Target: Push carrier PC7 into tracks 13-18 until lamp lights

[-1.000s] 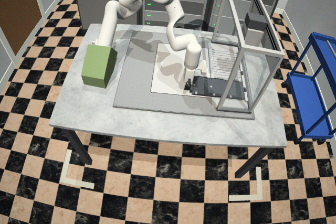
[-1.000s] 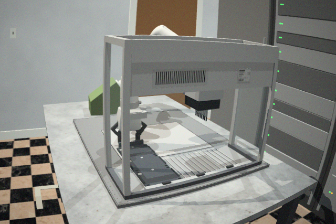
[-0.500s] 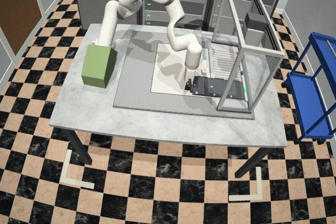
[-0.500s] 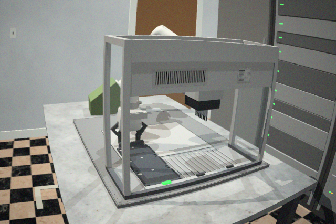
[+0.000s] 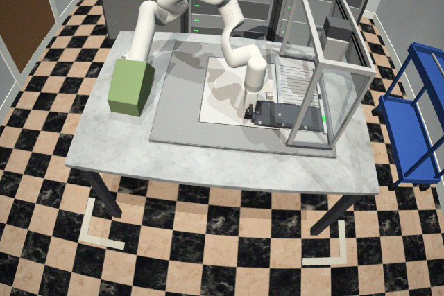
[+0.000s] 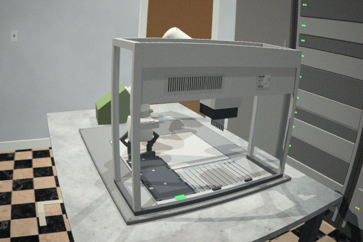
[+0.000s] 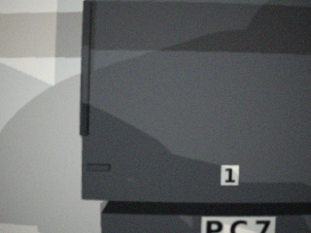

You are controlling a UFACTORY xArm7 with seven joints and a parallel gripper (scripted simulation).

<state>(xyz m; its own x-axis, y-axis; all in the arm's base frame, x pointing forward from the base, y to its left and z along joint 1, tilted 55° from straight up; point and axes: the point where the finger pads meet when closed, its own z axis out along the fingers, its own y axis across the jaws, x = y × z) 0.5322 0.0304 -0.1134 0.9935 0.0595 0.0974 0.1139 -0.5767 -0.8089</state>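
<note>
Carrier (image 6: 164,179) lies flat in the rails (image 6: 211,173), far end beside the lit green lamp (image 6: 179,196). Gripper (image 6: 140,145) stands at its handle, jaws wide, gripping nothing. Task appears essentially complete.

The carrier (image 5: 286,115) is dark grey with small white tiles, one bearing a black "1" (the wrist view also shows a white "PC7" label). A bright green lamp (image 6: 179,196) glows behind it. The arm (image 5: 229,16) is white, its pincer (image 6: 139,145) black. The tabletop (image 5: 118,149) is pale grey marble; the floor (image 5: 222,249) checks black against tan. A green box (image 5: 130,86) and a blue cart (image 5: 408,131) stand out.
</note>
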